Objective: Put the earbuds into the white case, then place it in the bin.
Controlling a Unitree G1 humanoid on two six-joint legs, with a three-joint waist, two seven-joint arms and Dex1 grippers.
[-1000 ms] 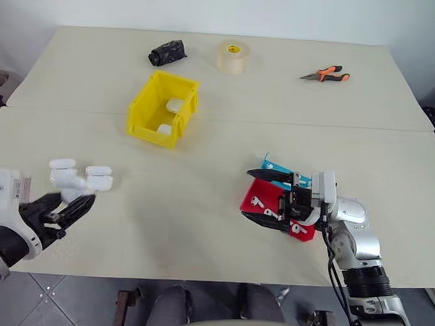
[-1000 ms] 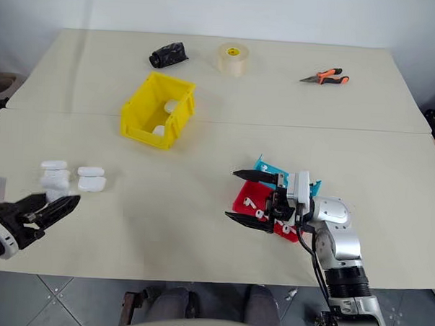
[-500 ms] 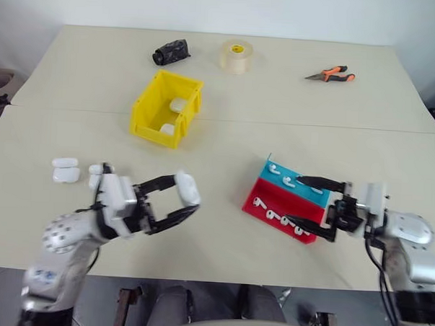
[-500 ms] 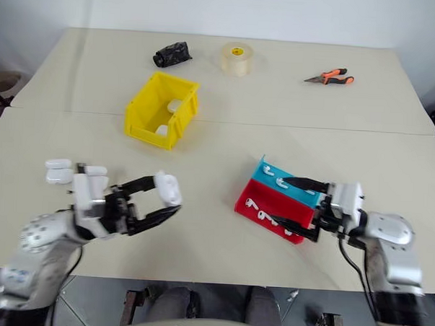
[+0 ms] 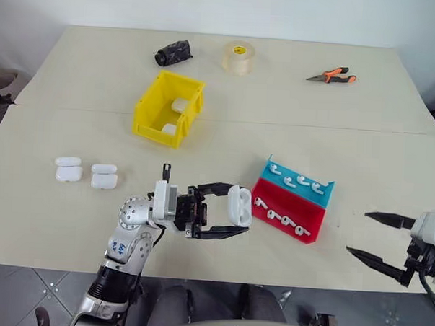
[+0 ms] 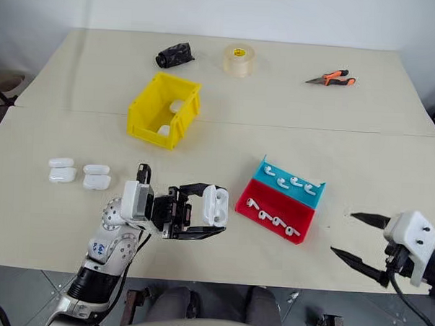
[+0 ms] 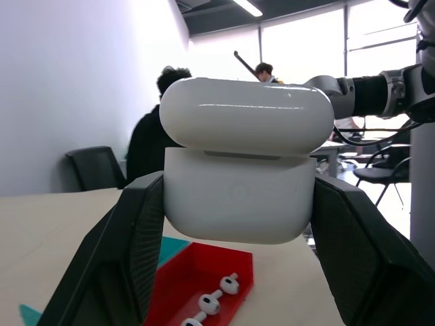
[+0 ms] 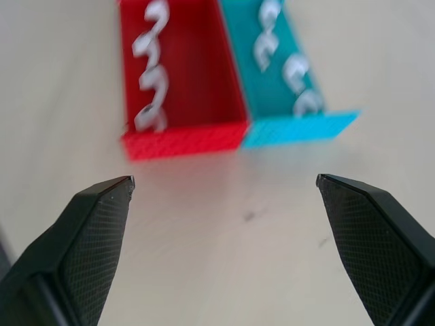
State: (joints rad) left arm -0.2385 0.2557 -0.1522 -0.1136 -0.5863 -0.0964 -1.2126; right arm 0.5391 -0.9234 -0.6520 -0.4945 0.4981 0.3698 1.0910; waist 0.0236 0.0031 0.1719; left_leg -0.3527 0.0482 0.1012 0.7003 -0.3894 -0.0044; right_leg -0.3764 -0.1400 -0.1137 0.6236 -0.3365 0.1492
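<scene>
My left gripper (image 5: 238, 208) is shut on a white case (image 5: 239, 202), held above the table just left of the red and teal tray (image 5: 327, 194). Seen from the left wrist, the case (image 7: 241, 183) sits between the two black fingers (image 7: 129, 251) with its lid on top. Several earbuds (image 5: 281, 218) lie in the tray's red step, and more earbuds (image 5: 297, 182) lie in the teal step. The yellow bin (image 5: 147, 106) stands further back on the left with two white cases inside (image 5: 179, 104). My right gripper (image 5: 359, 232) is open and empty near the table's front right edge, apart from the tray.
Two more white cases (image 5: 68, 169) lie side by side at the left. Along the back of the table are a roll of tape (image 5: 238, 57), orange-handled pliers (image 5: 332, 74) and a black bundle (image 5: 174, 53). A seated person (image 7: 153, 136) shows in the background of the left wrist view.
My left arm swung right from the cluster of cases to beside the tray, carrying a white case. My right gripper drew back from the tray to the front right, still open.
</scene>
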